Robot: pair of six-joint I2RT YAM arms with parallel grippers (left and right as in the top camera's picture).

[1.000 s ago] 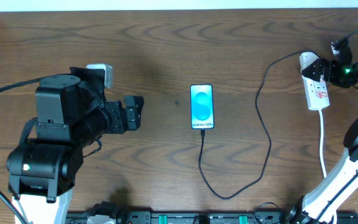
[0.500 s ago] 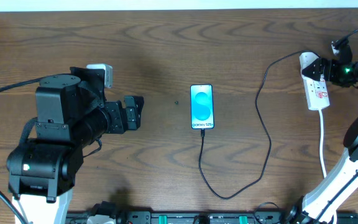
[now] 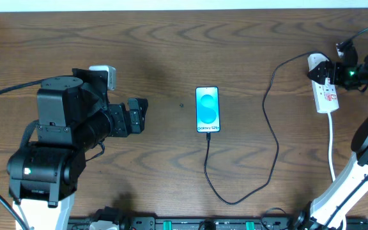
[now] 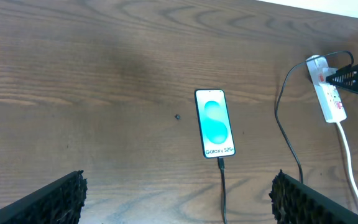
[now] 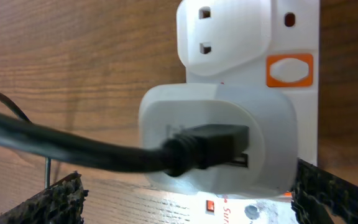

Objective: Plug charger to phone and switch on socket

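We see the phone (image 3: 208, 110) lying flat at the middle of the table, screen up and lit bright blue, its long side running front to back. The charger (image 3: 275, 137), a thin black cable, meets the phone's near edge, loops out to the right and climbs to a white plug (image 5: 216, 143) seated in the socket (image 3: 324, 89), a narrow white strip at the far right. Its orange switch (image 5: 289, 68) sits just beside the plug; we cannot tell its position.

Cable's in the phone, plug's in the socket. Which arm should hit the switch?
Right. The right gripper, open, hovers at the socket, with the orange switch in its wrist view. The left gripper sits far off, beyond the phone.
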